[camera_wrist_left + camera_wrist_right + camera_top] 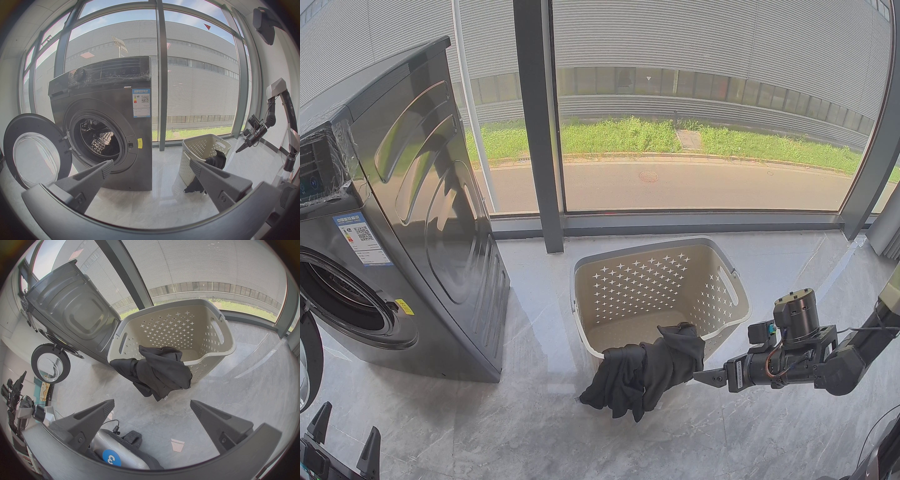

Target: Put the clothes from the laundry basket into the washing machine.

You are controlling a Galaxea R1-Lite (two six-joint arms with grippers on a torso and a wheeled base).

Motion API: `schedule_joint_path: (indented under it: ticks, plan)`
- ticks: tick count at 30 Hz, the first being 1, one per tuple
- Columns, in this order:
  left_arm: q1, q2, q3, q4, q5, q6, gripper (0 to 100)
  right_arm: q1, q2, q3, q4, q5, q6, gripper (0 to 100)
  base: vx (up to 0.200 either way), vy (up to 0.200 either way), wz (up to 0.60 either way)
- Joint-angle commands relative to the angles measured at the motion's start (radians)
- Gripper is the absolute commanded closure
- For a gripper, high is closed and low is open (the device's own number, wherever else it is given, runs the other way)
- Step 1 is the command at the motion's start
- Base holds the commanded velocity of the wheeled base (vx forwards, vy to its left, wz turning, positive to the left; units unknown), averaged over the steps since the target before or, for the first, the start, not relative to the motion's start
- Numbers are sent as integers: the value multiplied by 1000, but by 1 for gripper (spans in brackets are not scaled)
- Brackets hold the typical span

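A beige laundry basket [659,294] with a grey rim stands on the floor by the window. A dark garment [644,372] hangs over its near rim, its lower end reaching the floor. My right gripper [705,377] is just right of the garment, pointing at it, and is open with nothing between its fingers [152,402]. The garment [159,371] lies a short way beyond the fingertips. The dark grey washing machine [419,206] stands on the left with its round door [34,153] swung open and the drum [98,140] exposed. My left gripper [150,162] is open, low in front of the machine.
A glass window wall with a dark pillar [540,125] runs behind the basket and machine. Bare marble floor [550,425] lies between the machine and the basket and in front of both.
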Motion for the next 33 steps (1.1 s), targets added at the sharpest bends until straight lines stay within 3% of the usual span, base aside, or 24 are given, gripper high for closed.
schedule_joint_path:
  ticks: [1,10,18,23,33]
  plan:
    - [0,-16,16,0,0,0,0,4,71,-31,-1,0,0,0,0,0,0]
    - [0,-16,16,0,0,-8,0,50,185,-137,-2,-40,1,0,0,0,0]
    - [0,-16,18,0,0,-9,0,46,292,-257,-6,-43,17,0,0,0,0]
    - [0,-16,16,0,0,-6,0,37,347,-306,-6,-69,14,0,0,0,0]
    - [0,-16,16,0,0,-6,0,28,410,-379,1,-81,14,0,0,0,0]
